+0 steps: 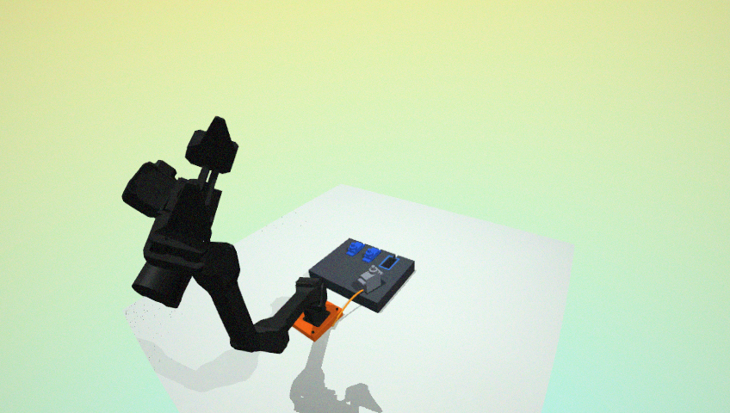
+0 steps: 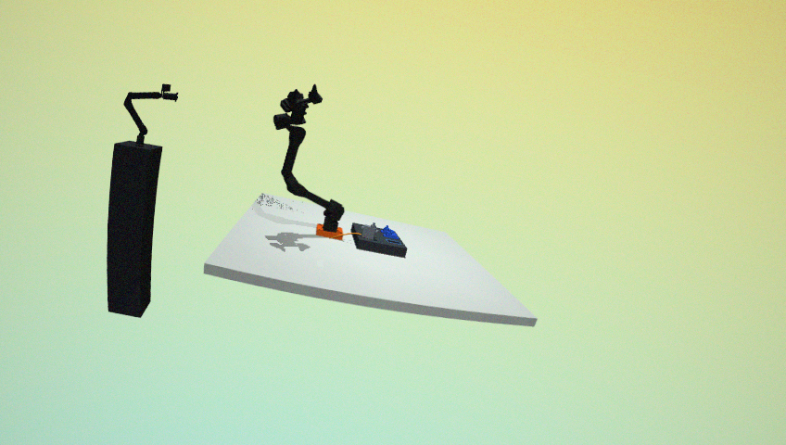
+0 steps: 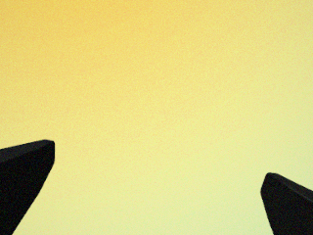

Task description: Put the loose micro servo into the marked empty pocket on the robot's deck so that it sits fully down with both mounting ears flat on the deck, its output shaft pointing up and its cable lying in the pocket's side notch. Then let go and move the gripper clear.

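From my feeds, I see a pale, light-gray slab of a tabletop [image 1: 460,317] [image 2: 358,270], with soft gray shadows on its left part. Dark specks dot its far left corner in the exterior view. Well apart on the left, I have a tall black pillar [image 2: 131,231] standing upright. Behind everything, my backdrop [image 1: 410,92] [image 2: 606,193] [image 3: 156,98] blends yellow into pale green and aqua.
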You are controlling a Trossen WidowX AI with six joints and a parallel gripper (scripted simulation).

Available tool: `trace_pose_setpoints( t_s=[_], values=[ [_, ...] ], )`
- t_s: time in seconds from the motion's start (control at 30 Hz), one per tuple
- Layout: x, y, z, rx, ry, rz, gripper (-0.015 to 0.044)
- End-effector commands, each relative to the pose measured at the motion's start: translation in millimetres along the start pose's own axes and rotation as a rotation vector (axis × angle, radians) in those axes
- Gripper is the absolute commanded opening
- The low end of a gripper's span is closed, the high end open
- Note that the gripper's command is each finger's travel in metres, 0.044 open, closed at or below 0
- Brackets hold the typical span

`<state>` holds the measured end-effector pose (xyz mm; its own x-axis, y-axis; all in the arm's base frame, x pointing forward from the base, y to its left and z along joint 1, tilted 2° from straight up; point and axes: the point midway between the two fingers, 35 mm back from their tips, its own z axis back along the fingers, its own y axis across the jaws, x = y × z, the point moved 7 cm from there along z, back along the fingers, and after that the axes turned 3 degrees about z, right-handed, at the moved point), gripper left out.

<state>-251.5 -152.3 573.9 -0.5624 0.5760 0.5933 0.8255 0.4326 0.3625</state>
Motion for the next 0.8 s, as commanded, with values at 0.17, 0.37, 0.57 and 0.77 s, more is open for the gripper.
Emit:
trace_pose_setpoints(
  t_s=[0.17,0.37,0.57,0.77],
  values=[
    [4.1,52.5,3.8,0.111,-0.023,0.093,0.0440],
    [3.0,82.2,7.8,0.182,-0.028,0.121,0.0440],
    [-2.1,123.8,15.7,0.282,-0.024,0.189,0.0440],
    [-12.2,165.8,24.2,0.388,-0.011,0.260,0.0440]
  ],
)
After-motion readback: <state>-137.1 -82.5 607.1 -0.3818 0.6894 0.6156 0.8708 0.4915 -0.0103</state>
